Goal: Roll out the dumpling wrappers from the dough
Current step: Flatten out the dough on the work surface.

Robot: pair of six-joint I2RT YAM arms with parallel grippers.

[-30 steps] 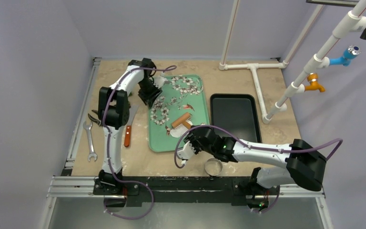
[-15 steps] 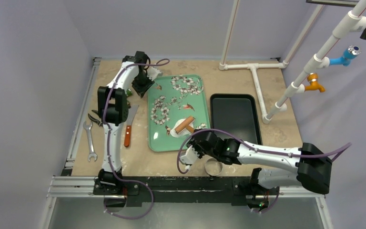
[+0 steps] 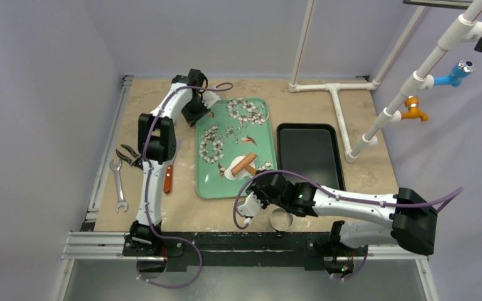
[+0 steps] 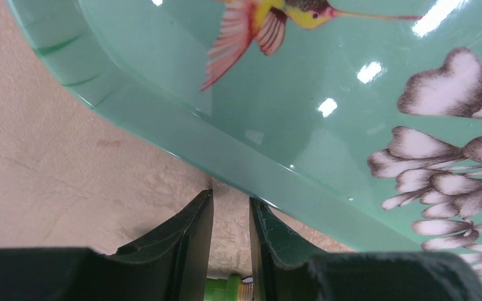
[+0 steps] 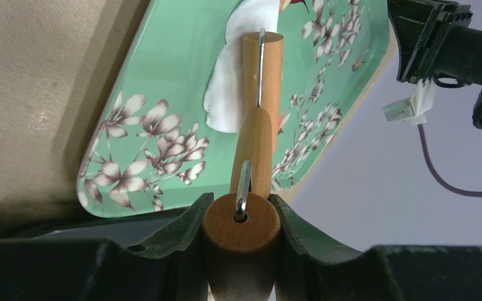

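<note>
— From above, where is the soft white dough [image 3: 231,175]?
— Flattened at the near end of the green flower-printed tray [image 3: 206,183], under the wooden hand roller [image 3: 241,164]. The right gripper [image 3: 249,204] is just off that end, the left gripper [image 3: 196,111] at the far-left corner.
— Left wrist?
— The left gripper is narrowly apart over the beige surface [image 4: 69,157], tips at the tray's rim.
— Right wrist?
— The right gripper is clamped on the roller's handle.

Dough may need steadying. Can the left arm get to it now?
Probably partly: the tray between the left claw and the dough is bare, but the roller lies on the dough.
</note>
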